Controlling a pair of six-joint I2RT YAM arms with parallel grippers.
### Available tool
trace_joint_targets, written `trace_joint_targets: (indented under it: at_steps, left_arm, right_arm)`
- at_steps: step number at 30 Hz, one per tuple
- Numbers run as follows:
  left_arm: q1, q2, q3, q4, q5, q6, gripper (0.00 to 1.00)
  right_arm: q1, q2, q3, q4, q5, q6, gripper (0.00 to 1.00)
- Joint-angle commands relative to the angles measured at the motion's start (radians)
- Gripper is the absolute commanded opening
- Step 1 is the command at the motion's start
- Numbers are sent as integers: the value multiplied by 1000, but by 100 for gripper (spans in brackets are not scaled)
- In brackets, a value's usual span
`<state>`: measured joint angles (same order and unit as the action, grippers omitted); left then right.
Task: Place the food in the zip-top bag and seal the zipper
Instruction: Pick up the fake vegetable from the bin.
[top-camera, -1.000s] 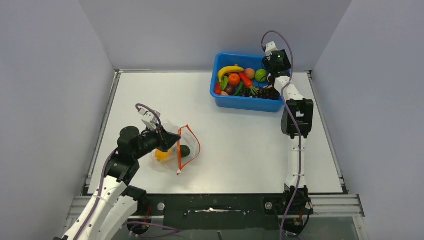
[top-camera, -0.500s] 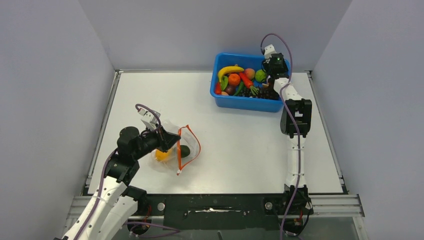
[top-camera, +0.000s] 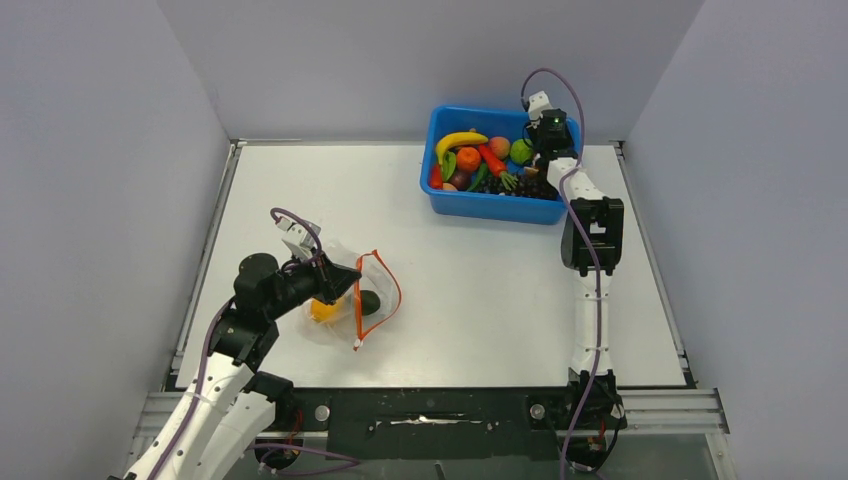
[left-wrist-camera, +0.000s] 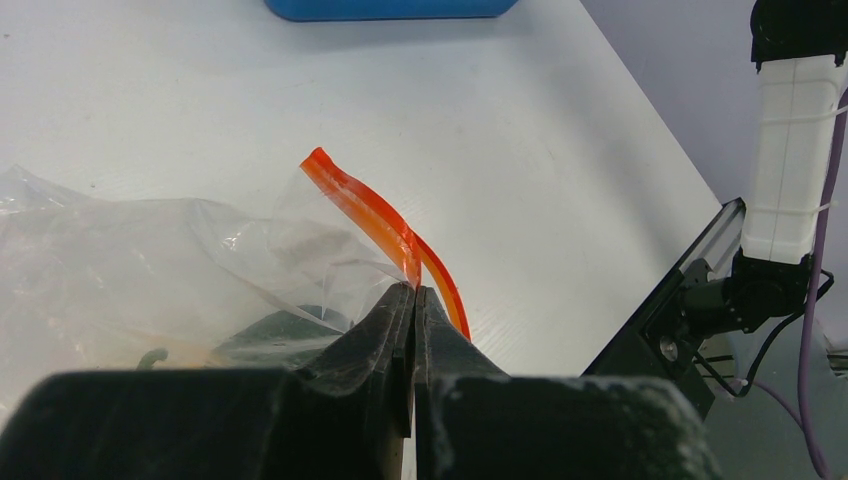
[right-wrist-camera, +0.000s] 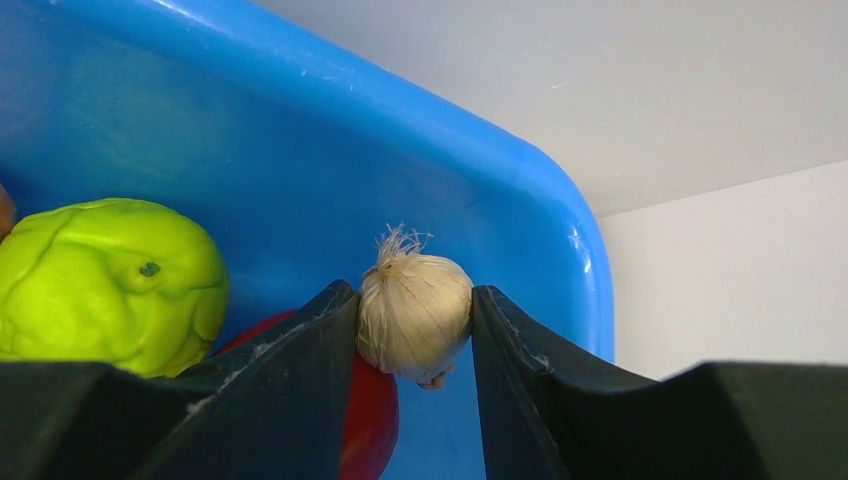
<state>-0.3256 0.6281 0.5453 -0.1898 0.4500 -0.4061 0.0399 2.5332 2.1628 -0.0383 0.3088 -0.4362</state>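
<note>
Between the fingers of the right gripper we see a small whitish garlic bulb with its frayed tuft pointing up. Both fingers press against its sides, so this gripper is closed on it. Just to the gripper's left lies a lumpy lime-green fruit. Below the bulb, partly behind the left finger, a red piece shows. All 3 sit inside the blue bin, whose rounded corner wall rises right behind the fingertips. In the top view, more food fills the bin to this gripper's left: a banana, a carrot and a peach. Dark grapes lie just on the near side of the gripper.

At the tips of the left gripper the clear film of the zip-top bag is pinched. The jaws are fully together on the bag's mouth edge. The orange-red zipper leaves the fingertips there and curves up and away. The crinkled body of the bag spreads to the left of the fingers.

From above, the zipper forms an open loop just ahead of this gripper, so the mouth is unsealed. A yellow-orange piece lies in the bag right beside the gripper. A dark green piece lies within the zipper's loop. The bag rests on the white table. The 2 grippers are well apart.
</note>
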Motion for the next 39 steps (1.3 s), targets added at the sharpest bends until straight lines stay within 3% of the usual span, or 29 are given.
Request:
trace_joint_targets:
  at_steps: [1,9,21,25,31,39]
  left_arm:
    - [1,-14,18,29,12,17,0]
    - [2,-18,21,21,0,19,0]
    - [0,-31,16,20,-9,20,0]
    - [-1,-28,15,22,-4,18,0]
    - [-3,-28,15,21,-10,14,0]
    - [-3,-27,13,33,-16,3,0]
  right_arm:
    - [11,-79,-50,18,-8,16,38]
    - [45,-186,-139,3,29,39,36]
    - [141,-486,-493,8,114,135,35]
    - [168,-570,-536,-56,124,204,35]
    - [209,-757,-664,-111,17,353,35]
    - [239,-1038,-894,-35,-269,551,35]
